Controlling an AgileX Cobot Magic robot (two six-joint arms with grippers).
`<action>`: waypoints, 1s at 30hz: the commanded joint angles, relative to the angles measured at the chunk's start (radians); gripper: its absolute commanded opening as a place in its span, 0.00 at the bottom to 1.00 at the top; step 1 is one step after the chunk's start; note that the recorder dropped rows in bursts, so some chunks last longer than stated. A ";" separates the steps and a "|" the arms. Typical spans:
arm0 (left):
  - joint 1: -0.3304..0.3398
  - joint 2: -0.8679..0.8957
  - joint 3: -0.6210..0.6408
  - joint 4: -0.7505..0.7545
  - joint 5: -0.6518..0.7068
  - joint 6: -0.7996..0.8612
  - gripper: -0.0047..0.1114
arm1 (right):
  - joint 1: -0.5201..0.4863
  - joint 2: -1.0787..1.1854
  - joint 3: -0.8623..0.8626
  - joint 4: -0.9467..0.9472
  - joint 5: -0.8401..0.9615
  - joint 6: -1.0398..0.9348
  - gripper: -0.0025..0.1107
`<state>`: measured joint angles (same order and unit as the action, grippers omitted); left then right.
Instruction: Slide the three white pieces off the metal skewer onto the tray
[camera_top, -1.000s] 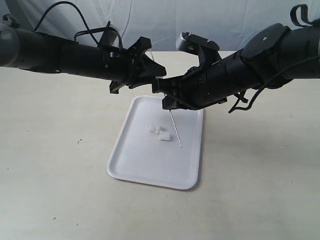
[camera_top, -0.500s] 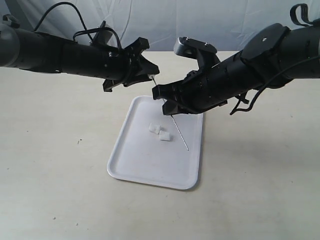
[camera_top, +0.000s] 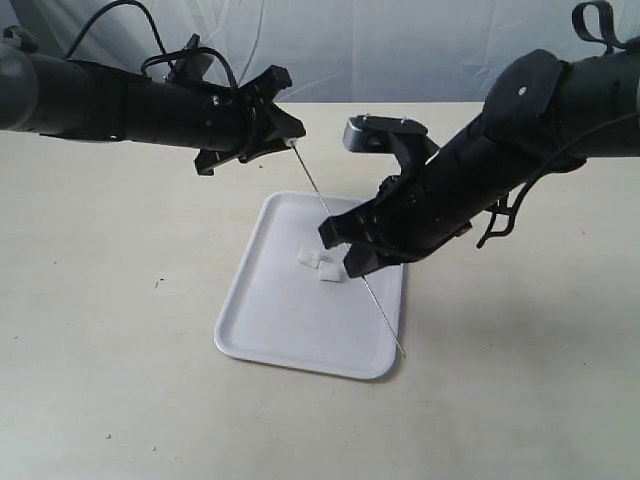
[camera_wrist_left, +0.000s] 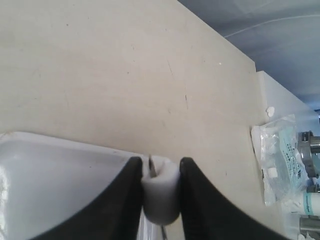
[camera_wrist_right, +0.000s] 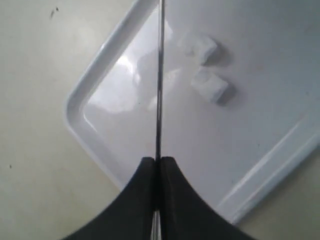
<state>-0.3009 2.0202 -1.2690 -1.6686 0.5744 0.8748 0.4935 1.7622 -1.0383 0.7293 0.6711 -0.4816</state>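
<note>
We saw a tray (camera_wrist_right: 260, 90) of smooth, glossy white plastic. The skewer (camera_wrist_right: 160, 75) was thin bare metal with a dull shine. Two white pieces (camera_wrist_right: 210, 85) and a third piece (camera_wrist_left: 160, 197) looked matt and soft; the tabletop (camera_wrist_left: 100, 65) was matt, faintly scuffed.

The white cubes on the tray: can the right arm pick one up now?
Probably not. The right gripper is shut on the skewer, so its jaws are busy, though the cubes lie uncovered on the tray.

Bare table (camera_top: 110, 300) beside the tray (camera_top: 258, 335) (its left half free too); skewer (camera_top: 312, 186) and right arm (camera_top: 480, 165) over its right
</note>
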 joint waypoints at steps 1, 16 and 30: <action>0.002 -0.001 -0.006 -0.004 -0.014 0.005 0.25 | -0.004 -0.006 -0.004 -0.161 0.112 0.085 0.02; -0.005 -0.001 -0.006 0.346 0.196 -0.043 0.25 | -0.004 -0.077 -0.004 -0.795 0.082 0.499 0.02; -0.040 -0.001 -0.004 0.795 0.391 -0.300 0.25 | -0.004 -0.073 -0.004 -0.739 -0.019 0.535 0.02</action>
<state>-0.3363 2.0202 -1.2711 -0.8880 0.9474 0.6045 0.4935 1.6928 -1.0383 -0.0584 0.6788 0.0756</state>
